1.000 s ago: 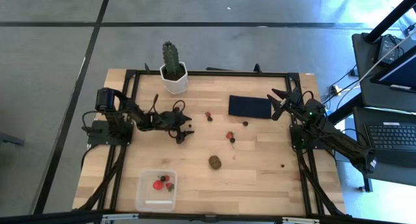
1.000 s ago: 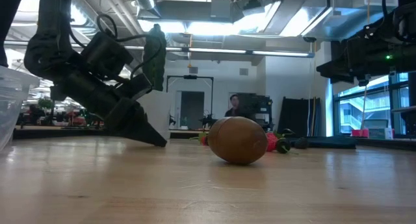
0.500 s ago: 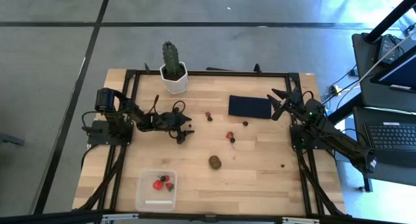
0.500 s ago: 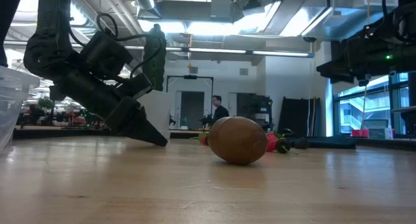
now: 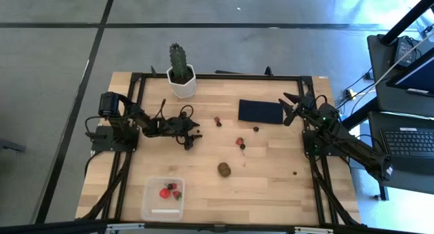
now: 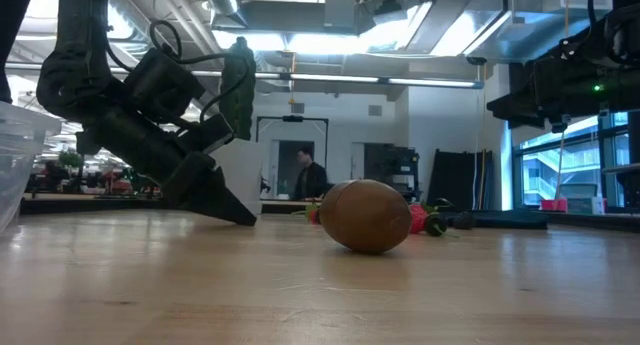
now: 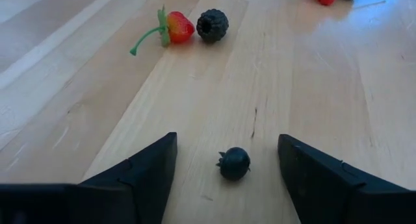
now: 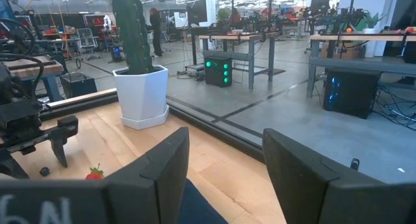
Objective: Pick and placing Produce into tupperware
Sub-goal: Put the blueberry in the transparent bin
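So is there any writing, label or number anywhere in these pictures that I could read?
"6N" or similar: pale marks on the right gripper, on its own finger in the right wrist view; partly cut off, so uncertain.
Tupperware, cactus pot, navy mat, produce: no text visible.
Laptop screens and room signs: too small to read.

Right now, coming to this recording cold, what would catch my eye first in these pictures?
Probably the left end effector, open and low over the wooden table, with a tiny dark round berry lying between its fingers. Next, the brown oval kiwi-like fruit looms mid-table in the low view, and the clear square plastic tupperware at the near left edge already holds red strawberry-like fruits. The right end effector waits open at the far right, beside the dark navy rectangle.
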`<state>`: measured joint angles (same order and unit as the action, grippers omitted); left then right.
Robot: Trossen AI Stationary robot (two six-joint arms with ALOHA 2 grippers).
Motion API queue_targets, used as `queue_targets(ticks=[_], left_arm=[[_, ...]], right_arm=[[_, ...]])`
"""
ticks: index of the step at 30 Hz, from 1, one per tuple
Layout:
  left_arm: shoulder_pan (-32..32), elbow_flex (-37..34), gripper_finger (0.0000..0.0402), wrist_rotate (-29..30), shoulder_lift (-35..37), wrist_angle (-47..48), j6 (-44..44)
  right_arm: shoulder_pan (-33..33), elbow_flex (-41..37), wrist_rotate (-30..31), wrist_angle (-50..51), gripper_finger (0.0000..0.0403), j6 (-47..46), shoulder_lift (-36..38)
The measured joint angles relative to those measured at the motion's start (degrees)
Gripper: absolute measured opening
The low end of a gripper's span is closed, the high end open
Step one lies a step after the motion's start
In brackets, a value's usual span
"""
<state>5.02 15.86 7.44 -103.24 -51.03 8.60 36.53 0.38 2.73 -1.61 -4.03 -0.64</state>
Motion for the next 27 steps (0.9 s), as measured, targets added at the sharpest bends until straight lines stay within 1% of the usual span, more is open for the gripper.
queue_targets(ticks=[6, 18, 27], left_arm=[[-0.33, -0.04, 0.0256, 0.09, 0.00, 0.01, 0.10], [-0.42, -0.63, 0.0236, 0.16, 0.07, -0.41, 0.33], [-0.44, -0.66, 0.0204, 1.24, 0.07, -0.40, 0.21]], right_arm=[[-0.02, 0.00, 0.00, -0.01, 0.0198, 0.01, 0.02], [-0.02, 0.00, 0.02, -0.02, 0.0198, 0.02, 0.00], [-0.02, 0.00, 0.02, 0.00, 0.0198, 0.02, 0.02]])
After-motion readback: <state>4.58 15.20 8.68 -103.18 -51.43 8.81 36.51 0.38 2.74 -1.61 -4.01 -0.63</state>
